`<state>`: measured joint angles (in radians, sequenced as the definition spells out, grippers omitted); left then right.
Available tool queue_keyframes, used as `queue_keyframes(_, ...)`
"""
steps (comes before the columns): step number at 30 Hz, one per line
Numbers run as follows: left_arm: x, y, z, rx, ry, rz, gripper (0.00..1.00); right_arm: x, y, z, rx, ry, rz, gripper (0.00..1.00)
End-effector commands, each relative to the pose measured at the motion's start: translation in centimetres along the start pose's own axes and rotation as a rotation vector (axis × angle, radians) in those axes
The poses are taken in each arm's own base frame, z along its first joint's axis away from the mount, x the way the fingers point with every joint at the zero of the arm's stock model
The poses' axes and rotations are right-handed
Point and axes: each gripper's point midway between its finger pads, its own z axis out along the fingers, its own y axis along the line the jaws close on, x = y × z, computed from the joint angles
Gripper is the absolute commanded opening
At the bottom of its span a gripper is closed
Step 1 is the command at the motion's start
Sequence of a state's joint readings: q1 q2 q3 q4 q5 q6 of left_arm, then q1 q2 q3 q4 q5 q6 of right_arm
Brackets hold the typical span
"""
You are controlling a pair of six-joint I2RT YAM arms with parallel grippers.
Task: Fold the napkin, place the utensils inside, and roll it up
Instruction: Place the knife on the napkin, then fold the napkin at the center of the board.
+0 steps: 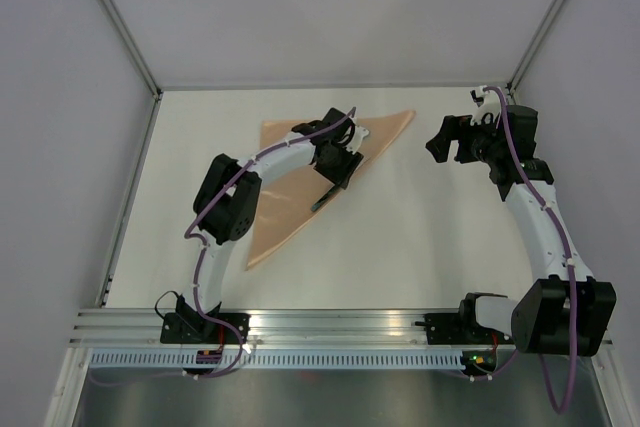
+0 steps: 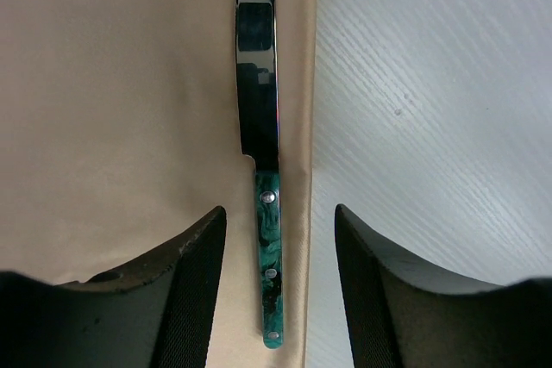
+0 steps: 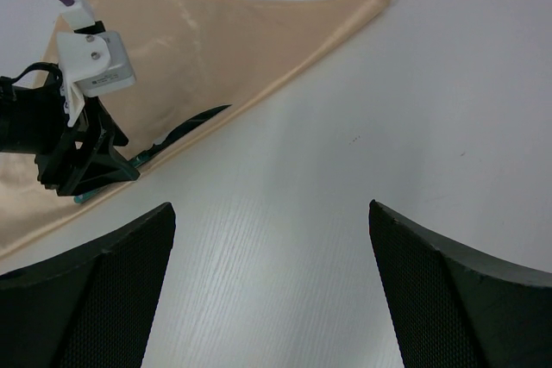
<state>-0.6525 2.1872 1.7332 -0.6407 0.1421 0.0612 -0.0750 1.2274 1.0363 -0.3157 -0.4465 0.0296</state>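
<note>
The peach-orange napkin (image 1: 285,209) lies folded into a triangle on the white table (image 1: 420,237). One utensil, a knife (image 1: 321,203) with a green handle, lies on the napkin along its folded edge. In the left wrist view the knife (image 2: 259,84) points away, its handle between the jaws without touching them, on the napkin (image 2: 112,109). My left gripper (image 1: 336,175) (image 2: 280,209) is open just above it. My right gripper (image 1: 441,139) (image 3: 271,206) is open and empty over bare table to the right. The right wrist view shows the napkin (image 3: 198,40), the knife (image 3: 191,121) and the left gripper (image 3: 79,154).
Grey walls enclose the table at the back and both sides. An aluminium rail (image 1: 330,325) carrying the arm bases runs along the near edge. Bare table (image 3: 362,109) lies between the napkin and my right gripper.
</note>
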Motion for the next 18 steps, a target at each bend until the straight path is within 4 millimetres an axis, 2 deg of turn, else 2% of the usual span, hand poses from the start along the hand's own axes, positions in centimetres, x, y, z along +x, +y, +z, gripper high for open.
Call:
queue_keyframes(1, -4.4, -0.8, -4.1, 0.005, -0.134, -0.013, 0.59, -0.3, -0.1, 0.3, 0.003, -0.003, 0.011, 0.98)
queue_keyframes(4, -5.4, -0.7, -5.1, -0.007, -0.163, -0.024, 0.61, -0.6, -0.3, 0.9, 0.008, -0.005, 0.052, 0.98)
queue_keyframes(6, -6.1, -0.5, -6.2, -0.025, -0.191, -0.023, 0.62, -0.7, -0.6, 2.3, 0.000, 0.011, 0.087, 0.98)
queue_keyframes(9, -7.0, -0.4, -8.3, -0.054, -0.238, -0.080, 0.62, -0.6, -1.7, 5.4, 0.006, 0.044, 0.168, 0.97)
queue_keyframes(10, -7.2, -0.2, -8.9, -0.068, -0.252, -0.091, 0.62, -0.5, -2.4, 7.4, 0.005, 0.054, 0.211, 0.96)
queue_keyframes(11, -7.8, -0.4, -10.5, -0.073, -0.287, -0.108, 0.63, -0.3, -2.9, 8.5, 0.008, 0.069, 0.234, 0.95)
queue_keyframes(12, -7.6, -0.4, -10.9, -0.079, -0.292, -0.119, 0.63, -0.2, -3.2, 9.5, 0.003, 0.079, 0.257, 0.94)
queue_keyframes(13, -7.7, -0.4, -11.5, -0.083, -0.306, -0.130, 0.63, -0.1, -4.0, 11.6, 0.005, 0.095, 0.287, 0.92)
queue_keyframes(15, -7.8, -0.3, -13.2, -0.096, -0.341, -0.156, 0.64, 0.5, -4.8, 13.7, 0.012, 0.114, 0.364, 0.91)
queue_keyframes(16, -7.8, -0.4, -13.7, -0.097, -0.352, -0.162, 0.64, 0.9, -5.6, 15.5, 0.016, 0.126, 0.391, 0.90)
queue_keyframes(18, -7.5, -0.5, -14.9, -0.106, -0.375, -0.184, 0.64, 1.5, -6.3, 17.3, 0.026, 0.139, 0.458, 0.89)
